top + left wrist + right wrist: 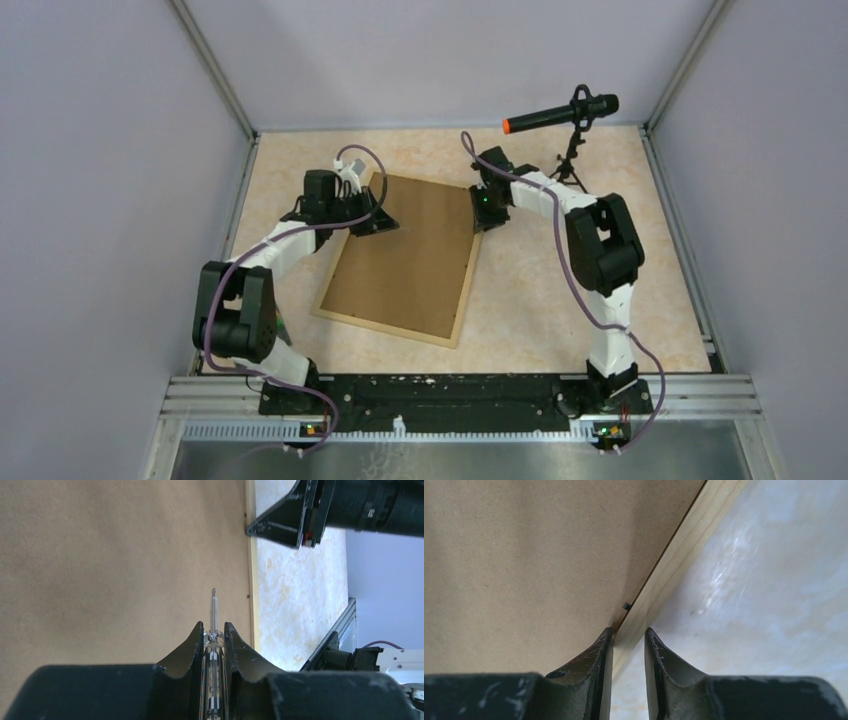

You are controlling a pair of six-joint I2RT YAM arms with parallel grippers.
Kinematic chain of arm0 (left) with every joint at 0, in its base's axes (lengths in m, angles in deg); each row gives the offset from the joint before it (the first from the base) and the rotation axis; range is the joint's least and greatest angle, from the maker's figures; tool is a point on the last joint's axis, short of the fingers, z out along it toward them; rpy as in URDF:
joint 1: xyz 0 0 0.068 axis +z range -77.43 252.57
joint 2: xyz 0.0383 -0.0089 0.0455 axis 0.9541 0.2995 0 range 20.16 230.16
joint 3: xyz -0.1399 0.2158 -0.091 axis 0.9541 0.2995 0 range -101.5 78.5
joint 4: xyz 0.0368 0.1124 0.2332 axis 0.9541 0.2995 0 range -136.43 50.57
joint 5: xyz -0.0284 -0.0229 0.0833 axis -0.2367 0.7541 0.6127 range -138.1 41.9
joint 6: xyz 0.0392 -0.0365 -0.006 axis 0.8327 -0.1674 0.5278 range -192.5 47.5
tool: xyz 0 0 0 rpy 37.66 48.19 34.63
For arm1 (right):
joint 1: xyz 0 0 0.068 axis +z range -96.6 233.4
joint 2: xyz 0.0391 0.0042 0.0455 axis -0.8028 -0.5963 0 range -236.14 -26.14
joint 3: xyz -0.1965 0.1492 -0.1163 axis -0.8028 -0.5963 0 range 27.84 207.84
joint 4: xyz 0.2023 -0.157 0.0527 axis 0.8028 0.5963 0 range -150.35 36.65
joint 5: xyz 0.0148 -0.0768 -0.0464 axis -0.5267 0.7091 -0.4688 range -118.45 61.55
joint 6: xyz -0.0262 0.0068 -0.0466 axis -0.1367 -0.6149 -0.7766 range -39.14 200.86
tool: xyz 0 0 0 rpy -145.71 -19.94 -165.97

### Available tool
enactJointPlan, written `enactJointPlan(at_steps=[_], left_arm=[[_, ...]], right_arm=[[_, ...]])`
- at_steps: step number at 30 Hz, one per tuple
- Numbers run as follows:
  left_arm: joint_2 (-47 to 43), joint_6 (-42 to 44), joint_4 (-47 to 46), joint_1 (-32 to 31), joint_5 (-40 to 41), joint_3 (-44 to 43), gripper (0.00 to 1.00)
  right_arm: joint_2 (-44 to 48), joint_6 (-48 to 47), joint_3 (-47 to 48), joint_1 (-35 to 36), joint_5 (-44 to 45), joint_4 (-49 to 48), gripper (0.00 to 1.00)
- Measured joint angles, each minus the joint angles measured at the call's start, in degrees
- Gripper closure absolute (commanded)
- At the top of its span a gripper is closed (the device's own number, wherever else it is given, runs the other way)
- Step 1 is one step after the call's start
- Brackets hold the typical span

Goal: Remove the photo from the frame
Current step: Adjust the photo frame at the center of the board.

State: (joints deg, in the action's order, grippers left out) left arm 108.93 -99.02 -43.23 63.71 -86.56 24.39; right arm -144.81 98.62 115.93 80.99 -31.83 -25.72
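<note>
The frame (pixel 464 293) lies face down on the table, its brown backing board (pixel 405 260) upward. The photo is hidden beneath the board. My left gripper (pixel 372 216) hovers over the frame's far left corner, shut on a clear-handled screwdriver (pixel 214 675) whose metal shaft points across the board (pixel 100 570) towards the light-wood rail (pixel 252 580). My right gripper (pixel 487 213) is at the far right corner. In the right wrist view its fingers (pixel 629 630) straddle the wooden rail (pixel 674 565), closed against it, next to a small black retaining tab (pixel 626 605).
A black microphone (pixel 560 113) with an orange tip stands on a small tripod (pixel 570 168) at the back right, just behind the right arm. Grey walls enclose the marbled tabletop (pixel 560 300). The right gripper's black finger (pixel 280 522) shows in the left wrist view.
</note>
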Motion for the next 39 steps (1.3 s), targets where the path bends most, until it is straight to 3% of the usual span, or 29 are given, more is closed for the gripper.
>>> enactJointPlan(at_steps=[6, 16, 20, 24, 27, 34, 39], left_arm=[[0.0, -1.7, -0.2, 0.0, -1.9, 0.8, 1.00], [2.6, -6.7, -6.1, 0.0, -3.8, 2.9, 1.00], [6.7, -12.3, -9.8, 0.0, -4.0, 3.0, 1.00], [10.8, -19.7, -14.0, -0.3, -4.0, 3.1, 1.00], [12.0, -22.9, -15.1, -0.6, -4.4, 3.1, 1.00], [12.0, -25.5, -15.1, -1.2, -8.6, 2.8, 1.00], [12.0, -25.9, -14.8, -2.7, -11.8, 2.6, 1.00]], right_arm=[[-1.1, -8.9, 1.6, -1.6, -1.7, -2.1, 0.90], [0.6, -15.5, -2.6, -0.3, -4.5, -8.8, 0.90], [0.6, -15.2, -2.6, 0.9, -4.6, -9.5, 0.71], [0.6, -14.4, -2.6, 1.2, -6.1, -8.3, 0.38], [1.7, -17.0, -3.1, 0.7, -9.1, -6.7, 0.21], [18.0, -29.6, -14.3, 1.6, -18.6, -11.2, 0.21], [23.6, -37.1, -15.2, 6.4, -23.1, -16.1, 0.25]])
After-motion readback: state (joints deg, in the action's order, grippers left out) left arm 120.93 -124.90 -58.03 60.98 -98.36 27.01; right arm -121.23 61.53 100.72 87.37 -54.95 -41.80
